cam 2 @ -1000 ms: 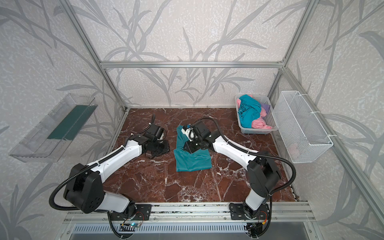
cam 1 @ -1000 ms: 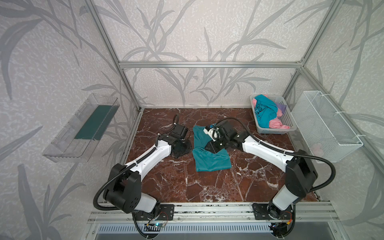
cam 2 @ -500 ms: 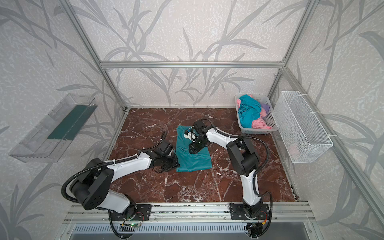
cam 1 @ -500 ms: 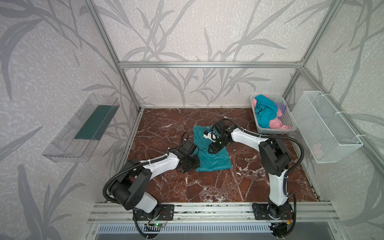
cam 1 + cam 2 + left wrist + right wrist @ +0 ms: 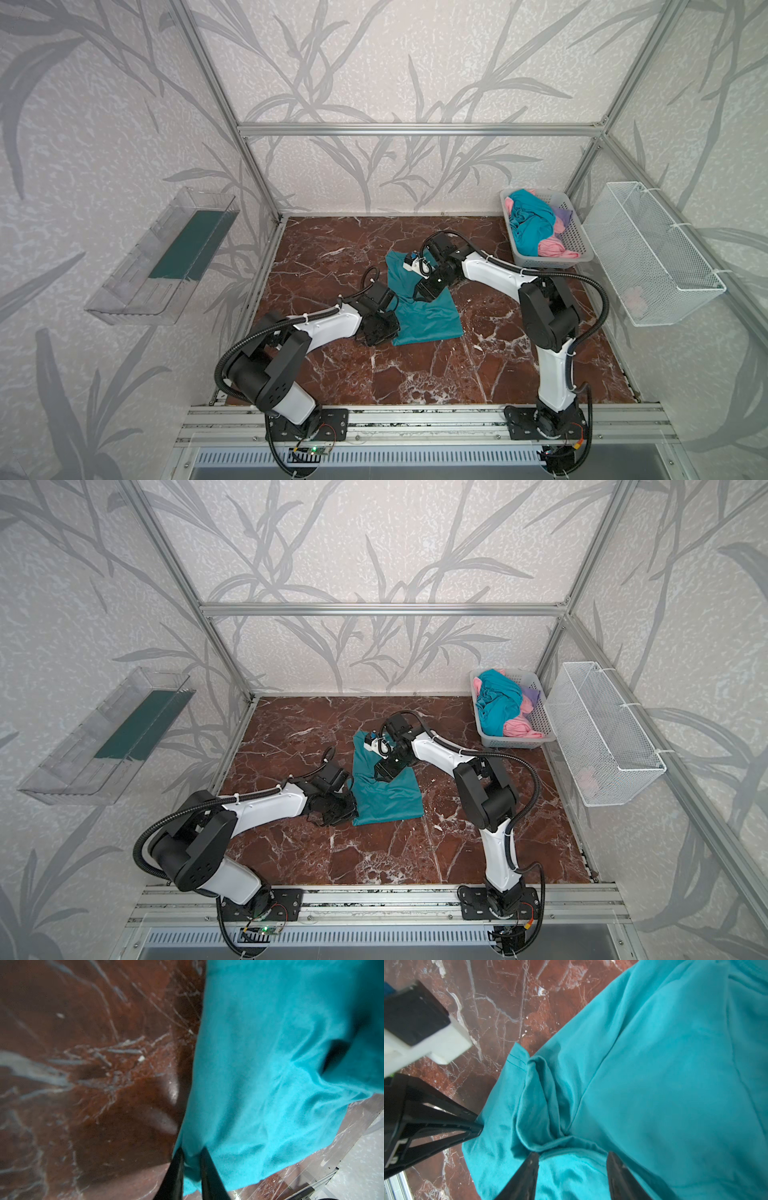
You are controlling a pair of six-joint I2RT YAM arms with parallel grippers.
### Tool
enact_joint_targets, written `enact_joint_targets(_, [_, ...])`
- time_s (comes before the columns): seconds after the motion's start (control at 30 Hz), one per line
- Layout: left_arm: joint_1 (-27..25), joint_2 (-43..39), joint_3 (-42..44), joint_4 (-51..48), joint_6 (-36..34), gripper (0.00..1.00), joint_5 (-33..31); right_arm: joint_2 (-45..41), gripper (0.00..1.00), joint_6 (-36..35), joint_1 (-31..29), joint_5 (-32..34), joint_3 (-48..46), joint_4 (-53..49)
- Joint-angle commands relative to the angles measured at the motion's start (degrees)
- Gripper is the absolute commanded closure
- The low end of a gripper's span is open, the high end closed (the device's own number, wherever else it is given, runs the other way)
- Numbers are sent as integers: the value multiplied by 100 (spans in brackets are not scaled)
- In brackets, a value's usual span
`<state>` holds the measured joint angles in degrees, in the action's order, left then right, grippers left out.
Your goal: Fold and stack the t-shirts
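Note:
A teal t-shirt (image 5: 432, 322) (image 5: 388, 802) lies part-folded in the middle of the marble table. My left gripper (image 5: 384, 330) (image 5: 340, 810) sits low at the shirt's near left edge. In the left wrist view it (image 5: 192, 1159) is shut on that edge of the teal cloth (image 5: 270, 1064). My right gripper (image 5: 426, 291) (image 5: 384, 773) hovers over the shirt's far half. The right wrist view shows it (image 5: 573, 1155) open, with a bunched fold of the shirt (image 5: 542, 1105) just ahead and nothing gripped. More t-shirts, teal (image 5: 532, 224), pink (image 5: 555, 249) and lilac (image 5: 563, 214), are piled in the basket.
The grey perforated basket (image 5: 540, 262) (image 5: 513, 742) stands at the table's back right corner. A white wire basket (image 5: 652, 253) hangs on the right wall and a clear shelf (image 5: 162, 257) on the left wall. Bare marble (image 5: 415, 374) lies in front of the shirt.
My left gripper moved toward the front along the shirt's left side and closed on its edge. My right gripper opened and came down over the shirt's far half.

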<state>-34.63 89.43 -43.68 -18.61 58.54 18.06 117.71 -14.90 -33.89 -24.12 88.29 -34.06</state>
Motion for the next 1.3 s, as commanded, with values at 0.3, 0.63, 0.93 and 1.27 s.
enact_joint_targets(0.3, [137,260,-227,-477,-77,81,-23,560,59,-123,-41,-441,174,-148])
enact_joint_targets(0.63, [136,388,-82,-432,-53,82,49,771,91,181,113,27,772,-39])
enact_joint_targets(0.93, [138,444,154,-545,-113,83,39,1001,88,486,313,934,1169,20])
enact_joint_targets(1.27, [140,382,68,-777,-231,83,-5,839,51,774,353,1114,1184,250])
